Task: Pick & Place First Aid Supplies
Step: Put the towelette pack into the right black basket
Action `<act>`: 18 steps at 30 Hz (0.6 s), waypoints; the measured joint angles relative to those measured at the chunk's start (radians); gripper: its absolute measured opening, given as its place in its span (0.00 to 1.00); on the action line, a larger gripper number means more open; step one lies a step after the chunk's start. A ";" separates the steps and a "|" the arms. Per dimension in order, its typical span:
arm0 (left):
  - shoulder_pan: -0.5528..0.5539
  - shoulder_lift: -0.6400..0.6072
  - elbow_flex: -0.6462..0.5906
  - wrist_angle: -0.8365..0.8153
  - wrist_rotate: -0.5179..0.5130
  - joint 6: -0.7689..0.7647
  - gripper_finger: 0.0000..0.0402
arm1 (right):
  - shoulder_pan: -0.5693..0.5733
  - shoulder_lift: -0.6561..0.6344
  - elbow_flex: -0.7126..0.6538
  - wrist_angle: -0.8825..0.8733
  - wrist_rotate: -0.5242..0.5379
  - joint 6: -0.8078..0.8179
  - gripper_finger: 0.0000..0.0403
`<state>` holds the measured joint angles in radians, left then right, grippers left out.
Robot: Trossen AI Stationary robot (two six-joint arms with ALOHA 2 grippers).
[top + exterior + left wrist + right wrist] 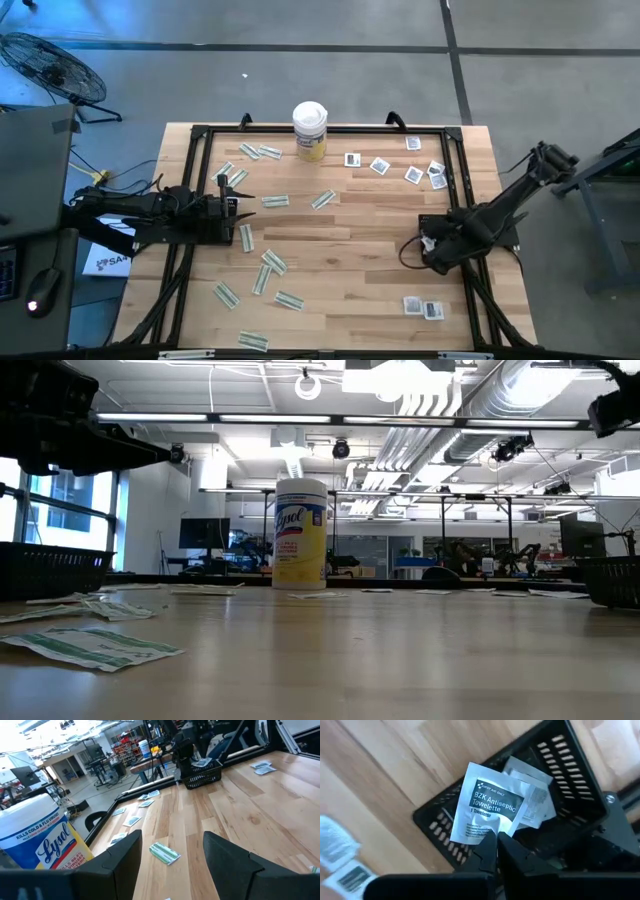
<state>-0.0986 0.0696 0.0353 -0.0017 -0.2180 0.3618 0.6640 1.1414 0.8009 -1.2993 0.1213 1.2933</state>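
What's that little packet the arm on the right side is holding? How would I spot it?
Look at the black mesh basket on the wooden table's right side. The right gripper hangs over it, shut on a corner of a white towelette packet. Unlike the packets lying loose in the basket, it is held up, its dark label reading "BZK Antiseptic Towelette".

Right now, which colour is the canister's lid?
White; the canister lid shows best in the high view.

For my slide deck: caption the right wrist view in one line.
Right gripper shut on a white antiseptic towelette packet, holding it above a black basket with packets inside.
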 joint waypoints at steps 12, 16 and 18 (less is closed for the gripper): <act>0.000 0.000 0.000 0.000 0.000 0.000 0.51 | -0.014 0.208 0.001 -0.066 -0.072 -0.067 0.09; 0.000 0.000 0.000 0.000 0.000 0.000 0.51 | -0.026 0.249 0.001 -0.071 -0.116 -0.132 0.15; 0.000 0.000 0.000 0.000 0.000 0.000 0.51 | -0.031 0.254 0.001 -0.078 -0.125 -0.152 0.18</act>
<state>-0.0986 0.0696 0.0353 -0.0017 -0.2180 0.3618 0.6332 1.3952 0.8017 -1.3777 -0.0036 1.1414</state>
